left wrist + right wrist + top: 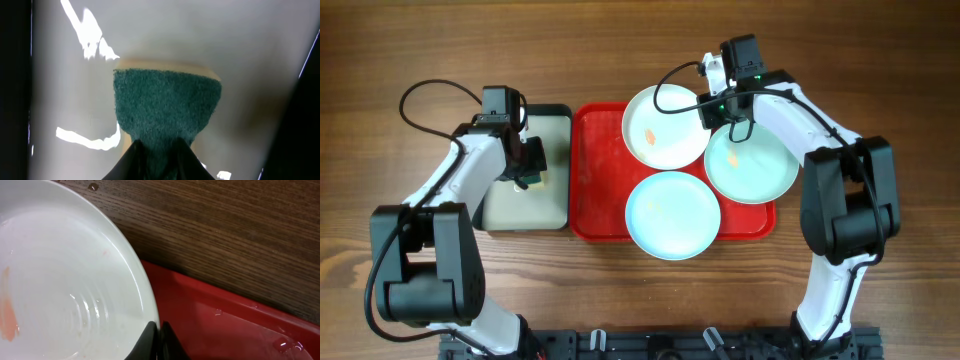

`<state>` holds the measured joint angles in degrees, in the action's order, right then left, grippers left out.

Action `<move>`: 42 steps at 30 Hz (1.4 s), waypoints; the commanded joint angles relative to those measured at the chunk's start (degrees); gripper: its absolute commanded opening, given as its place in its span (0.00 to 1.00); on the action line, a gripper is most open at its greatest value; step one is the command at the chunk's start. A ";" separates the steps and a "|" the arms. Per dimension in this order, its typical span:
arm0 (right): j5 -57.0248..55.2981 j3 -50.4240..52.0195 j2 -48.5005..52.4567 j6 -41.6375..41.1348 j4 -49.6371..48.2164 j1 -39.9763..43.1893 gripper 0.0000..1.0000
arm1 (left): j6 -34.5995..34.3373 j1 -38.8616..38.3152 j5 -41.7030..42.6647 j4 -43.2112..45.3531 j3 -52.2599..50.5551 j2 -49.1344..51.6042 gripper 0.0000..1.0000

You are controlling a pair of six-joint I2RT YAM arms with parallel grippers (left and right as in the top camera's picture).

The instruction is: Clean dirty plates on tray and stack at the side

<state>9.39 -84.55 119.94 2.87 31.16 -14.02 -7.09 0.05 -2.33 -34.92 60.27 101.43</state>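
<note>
Wooden table (pixel 880 60) with dark grain carries, seen from above, the red tray (pixel 595 180), a glossy plastic rectangle with rounded corners. On it lie the white plate (pixel 670 112) at the far side and two pale blue plates (pixel 760 170) (pixel 672 214), all round, shallow and smooth; they overlap a little. The right gripper (pixel 715 108) sits at the white plate's right edge, and the left gripper (pixel 530 172) hangs over a small black-rimmed tray (pixel 500 205) beside the red one. From the left wrist, the fingers (pixel 127 165) are closed on a sponge (pixel 165 105); its rough green fibre face narrows where they squeeze it, and a yellow layer shows behind. From the right wrist, the fingers (pixel 147 342) stand almost together and pinch the thin rim of the white plate, which has faint rings and an orange smear (pixel 7 310). I judge the step is to steady this plate and wipe it. The grip on the rim should be firm, because wet plastic can slip, and the sponge should press flat over the smear.
</note>
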 commanded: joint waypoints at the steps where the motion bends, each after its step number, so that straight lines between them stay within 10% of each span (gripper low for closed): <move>1: 0.98 -0.20 0.81 -0.04 -0.28 -0.28 0.04 | 0.66 -0.22 -0.31 2.47 -3.32 0.70 0.18; 5: 0.96 -0.20 0.81 -0.04 -0.28 -0.28 0.04 | 0.66 -0.22 -0.11 3.26 -4.09 0.70 0.04; 42: 10.23 -0.20 0.81 -7.85 2.49 -0.28 0.04 | 0.70 -0.22 5.09 2.97 -3.32 -13.73 0.04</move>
<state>17.61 -84.55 119.94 -3.29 32.95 -14.02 -6.68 0.05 1.63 -31.46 57.04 88.47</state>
